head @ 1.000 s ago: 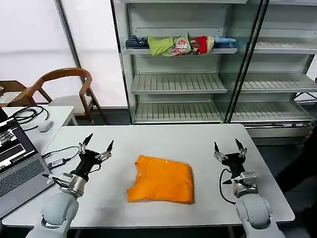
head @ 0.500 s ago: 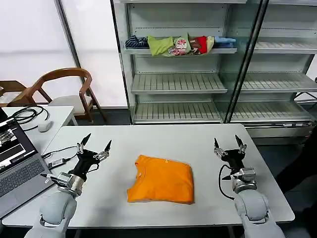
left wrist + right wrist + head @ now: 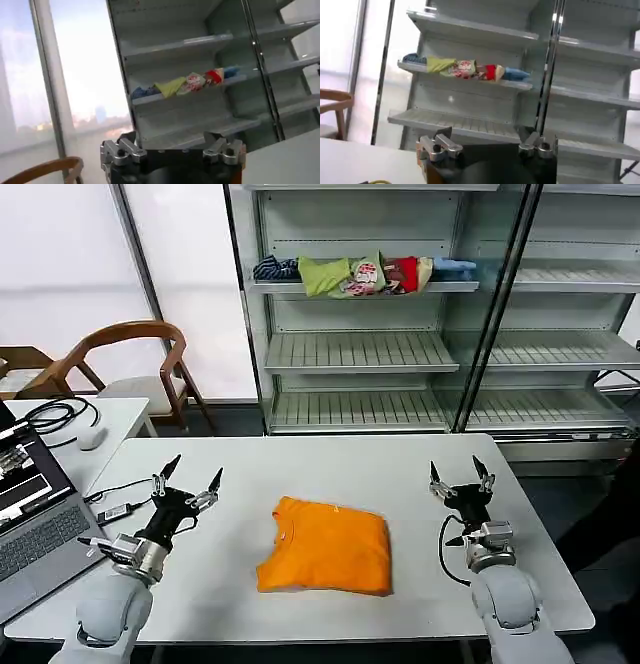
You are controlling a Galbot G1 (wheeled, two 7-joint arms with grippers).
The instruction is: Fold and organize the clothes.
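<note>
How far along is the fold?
Done: the orange shirt lies folded into a compact rectangle mid-table. In hand: nothing; the left gripper and right gripper are open, one each side of it, not touching. Left: possibly putting it away; the shelf behind has free tiers.

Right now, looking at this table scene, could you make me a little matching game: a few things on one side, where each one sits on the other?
Things:
1. orange T-shirt
2. left claw
3. right claw
4. laptop

Places:
A. raised over the table's right part, open
B. folded at the table's middle
C. side desk at far left
D. raised over the table's left part, open

Pairs: 1-B, 2-D, 3-A, 4-C
</note>
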